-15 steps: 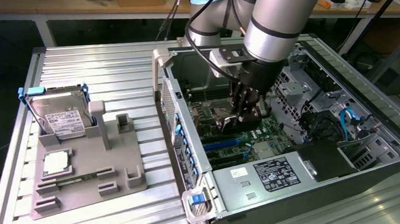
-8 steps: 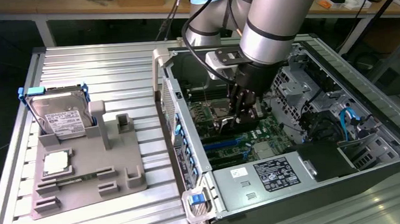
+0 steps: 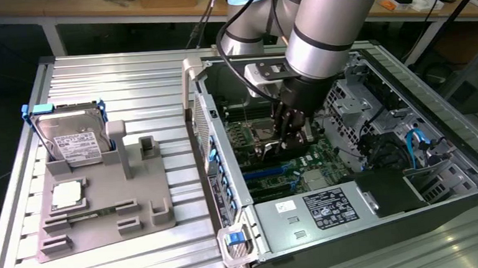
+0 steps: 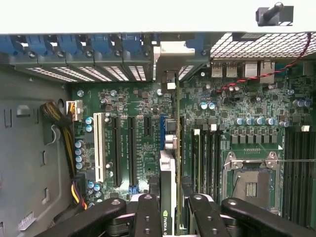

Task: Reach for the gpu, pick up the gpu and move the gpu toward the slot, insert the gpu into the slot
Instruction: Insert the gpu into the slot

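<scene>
In the wrist view the gpu [image 4: 168,182] is seen edge-on, a thin dark card running up to its grey metal bracket [image 4: 170,54] at the case's rear wall. My gripper [image 4: 170,219] is shut on it, one black finger [image 4: 148,217] on each side of the card. The card stands over the blue slot [image 4: 162,131] on the green motherboard; whether it is seated I cannot tell. In the exterior view my gripper [image 3: 289,140] reaches down into the open computer case [image 3: 225,191], with the gpu [image 3: 267,150] held low against the board.
Outside the case, a grey fixture [image 3: 102,204] holds a silver hard drive [image 3: 73,141] and a square processor chip [image 3: 66,194]. Inside are the power supply [image 3: 327,206], the CPU socket [image 4: 252,185], a white slot [image 4: 98,148] and a cable bundle [image 4: 64,133].
</scene>
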